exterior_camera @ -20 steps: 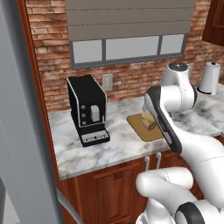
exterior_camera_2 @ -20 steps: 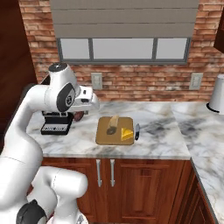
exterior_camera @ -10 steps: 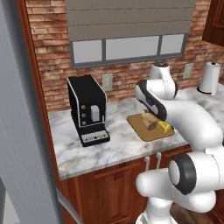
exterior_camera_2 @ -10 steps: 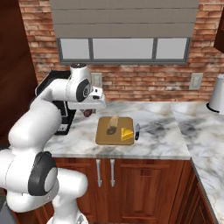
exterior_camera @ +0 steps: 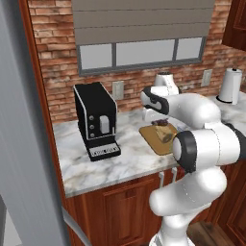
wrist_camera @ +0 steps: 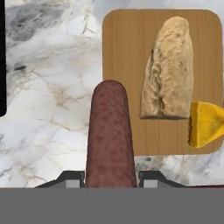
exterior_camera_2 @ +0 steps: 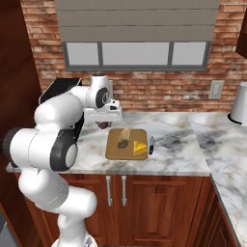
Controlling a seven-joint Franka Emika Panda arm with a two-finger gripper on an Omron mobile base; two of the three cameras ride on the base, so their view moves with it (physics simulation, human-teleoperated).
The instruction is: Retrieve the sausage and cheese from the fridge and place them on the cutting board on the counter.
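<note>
Left base view: the gripper [exterior_camera: 160,123] hangs over the far left end of the cutting board [exterior_camera: 154,139] on the counter [exterior_camera: 110,163]. Right base view, same spot, cheese [exterior_camera_2: 140,148] on the board's right side. Hand view: jaws clamped on the sausage [wrist_camera: 110,135], above the board's left edge, bread [wrist_camera: 169,70] beside.

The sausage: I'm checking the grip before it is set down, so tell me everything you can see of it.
The sausage is a dark reddish-brown, finely speckled cylinder with a rounded free end. It is clamped between the end effector fingertips and points away from the hand. It hangs above the marble counter, its far end overlapping the left edge of the cutting board. Only the fingertips touch it.
</note>
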